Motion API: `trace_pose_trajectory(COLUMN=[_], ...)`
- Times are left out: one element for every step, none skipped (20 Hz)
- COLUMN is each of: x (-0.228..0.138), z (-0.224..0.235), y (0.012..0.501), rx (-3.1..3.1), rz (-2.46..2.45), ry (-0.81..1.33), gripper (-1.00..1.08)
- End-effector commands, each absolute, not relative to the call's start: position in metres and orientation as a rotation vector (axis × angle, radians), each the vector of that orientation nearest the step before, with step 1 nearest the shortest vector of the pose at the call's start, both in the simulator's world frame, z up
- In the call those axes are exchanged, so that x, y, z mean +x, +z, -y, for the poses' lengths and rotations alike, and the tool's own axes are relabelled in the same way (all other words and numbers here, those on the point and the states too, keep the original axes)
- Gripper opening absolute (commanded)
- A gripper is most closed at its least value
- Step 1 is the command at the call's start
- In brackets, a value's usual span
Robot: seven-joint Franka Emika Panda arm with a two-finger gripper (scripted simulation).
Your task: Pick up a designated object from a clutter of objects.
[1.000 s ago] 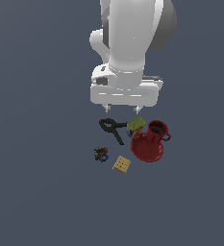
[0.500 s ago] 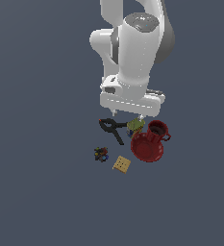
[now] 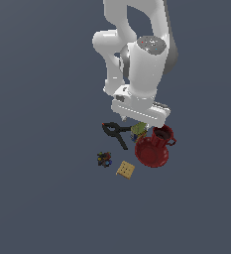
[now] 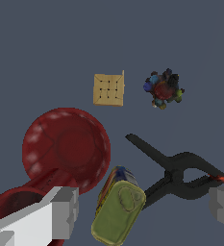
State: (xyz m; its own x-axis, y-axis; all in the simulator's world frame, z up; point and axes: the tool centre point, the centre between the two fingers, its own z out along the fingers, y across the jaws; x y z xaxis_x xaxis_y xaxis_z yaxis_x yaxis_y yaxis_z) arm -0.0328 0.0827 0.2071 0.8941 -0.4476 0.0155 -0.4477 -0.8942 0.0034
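Yellow-green top, blue label: the tin can (image 4: 119, 213) is sitting inside the clutter, wedged between the red bowl (image 4: 66, 150) and the black clamp (image 4: 178, 173). In the wrist view the tin is lying between the two fingers (image 4: 63, 211), so the tool (image 4: 142, 211) is roughly lined up over it. The jaws are standing wide apart and gripping nothing.

Step in hand, as I'm reading it: the approach, tool hanging just above the tin in the exterior view, grasp not yet made. The next move is calling for a straight descent until the pads are straddling the tin, then a close and a lift. Whether the pads are squared up to the tin's flat sides I can't tell; it is sitting skewed to the finger line, so some wrist rotation may be needed.

What's in the way:
- Bowl is touching or nearly touching the tin on one side; one finger is already overlapping the bowl rim in the wrist view, so that finger is risking landing on it.
- Clamp handle is running just beside the tin on the other side; the far finger has more room there.
- Red mug (image 3: 163, 135) is sitting tight against the bowl, on the same side as the tin.

Clear of the grasp, past the gap between bowl and clamp: tan square cracker (image 4: 108, 89) and a small multicoloured thing (image 4: 163, 89), both well apart from the tin on the grey table (image 3: 47, 198).
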Motion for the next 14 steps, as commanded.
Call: trace_pose_trajectory(x=[-0.039, -0.041, -0.044, -0.047, -0.049, -0.052, -0.055, -0.058, -0.061, -0.064, -0.067, -0.07, -0.073, -0.076], z=[-0.088, -0.09, -0.093, -0.095, -0.097, -0.099, -0.101, -0.103, -0.105, -0.107, -0.109, -0.111, -0.113, -0.115], y=[0.196, 0.192, 0.188, 0.184, 0.18, 0.176, 0.172, 0.168, 0.164, 0.16, 0.156, 0.152, 0.148, 0.144], rx=[3.032, 3.024, 3.016, 3.007, 2.999, 2.99, 2.981, 2.971, 2.961, 2.951, 2.941, 2.931, 2.92, 2.909], rz=[0.798, 0.828, 0.857, 0.887, 0.916, 0.946, 0.975, 1.004, 1.033, 1.062, 1.091, 1.12, 1.149, 1.177], ry=[0.022, 0.021, 0.02, 0.02, 0.019, 0.019, 0.018, 0.017, 0.016, 0.016, 0.015, 0.014, 0.013, 0.012], gripper=[1.0, 1.0, 1.0, 1.0, 1.0, 1.0, 1.0, 1.0, 1.0, 1.0, 1.0, 1.0, 1.0, 1.0])
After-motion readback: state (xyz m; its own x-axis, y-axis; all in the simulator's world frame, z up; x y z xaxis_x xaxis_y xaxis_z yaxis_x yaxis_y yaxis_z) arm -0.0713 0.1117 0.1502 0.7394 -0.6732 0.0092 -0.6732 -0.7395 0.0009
